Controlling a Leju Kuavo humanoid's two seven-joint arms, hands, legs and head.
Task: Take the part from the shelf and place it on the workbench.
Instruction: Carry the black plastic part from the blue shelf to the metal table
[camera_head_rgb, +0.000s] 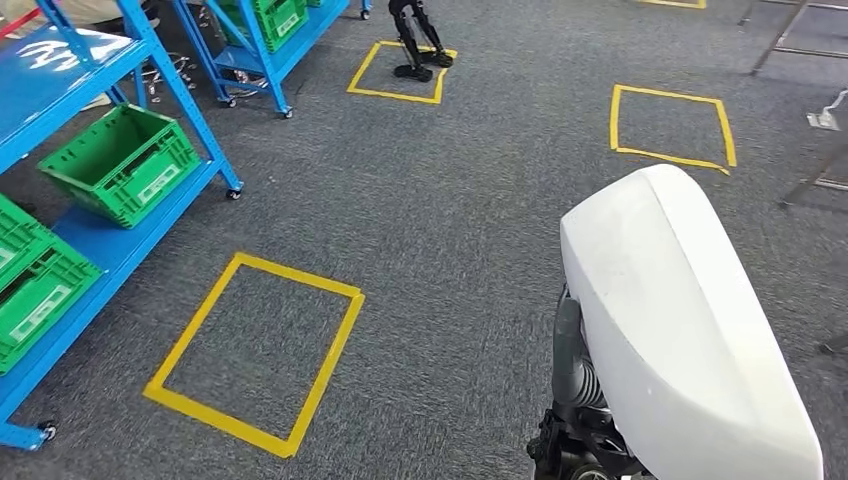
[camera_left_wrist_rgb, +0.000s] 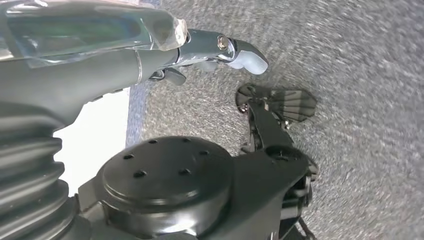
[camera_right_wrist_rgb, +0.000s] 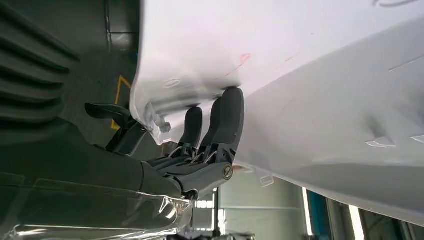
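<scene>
One white part (camera_head_rgb: 680, 320), three yellow floor squares (camera_head_rgb: 255, 345), four green crates (camera_head_rgb: 125, 160).

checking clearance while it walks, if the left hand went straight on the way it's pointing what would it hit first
Probably the grey carpet floor. In the left wrist view the left hand hangs empty, its fingertips aimed over bare carpet. Depth is unclear, so distance can't be judged.

No legible text on the shop floor

White labels on the green plastic crates (camera_head_rgb: 125, 160) and white markings on the blue metal shelf (camera_head_rgb: 60, 70) are too blurred to read.
</scene>
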